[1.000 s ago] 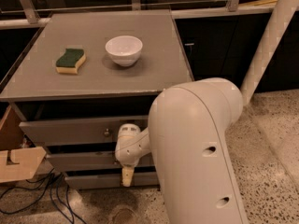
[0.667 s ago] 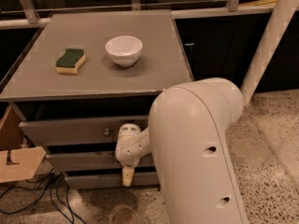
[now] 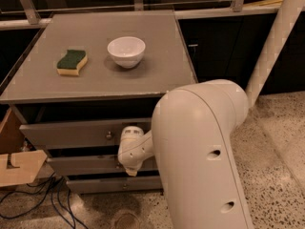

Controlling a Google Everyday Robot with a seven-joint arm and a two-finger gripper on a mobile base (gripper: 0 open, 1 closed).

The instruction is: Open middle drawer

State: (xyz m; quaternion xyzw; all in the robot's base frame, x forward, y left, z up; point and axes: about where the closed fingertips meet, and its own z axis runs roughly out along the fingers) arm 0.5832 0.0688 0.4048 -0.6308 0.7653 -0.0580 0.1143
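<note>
The middle drawer [image 3: 81,165] is the medium-height grey front between a taller top drawer [image 3: 66,133] and a slim bottom drawer [image 3: 105,184]. My gripper [image 3: 128,170] hangs from the white wrist [image 3: 131,146] right in front of the middle drawer's centre. The knob shows just left of the gripper. One pale fingertip [image 3: 130,172] points down over the drawer's lower edge. My big white arm [image 3: 200,151] hides the right ends of the drawers.
A white bowl [image 3: 126,50] and a green-and-yellow sponge [image 3: 72,62] lie on the cabinet top [image 3: 157,66]. The top drawer's knob [image 3: 109,135] shows left of the wrist. A cardboard box [image 3: 19,166] and cables [image 3: 43,199] are at the lower left. A white post [image 3: 276,42] stands at the right.
The gripper's lower tip sits slightly higher against the middle drawer front than before. The drawers, bowl and sponge have not visibly moved.
</note>
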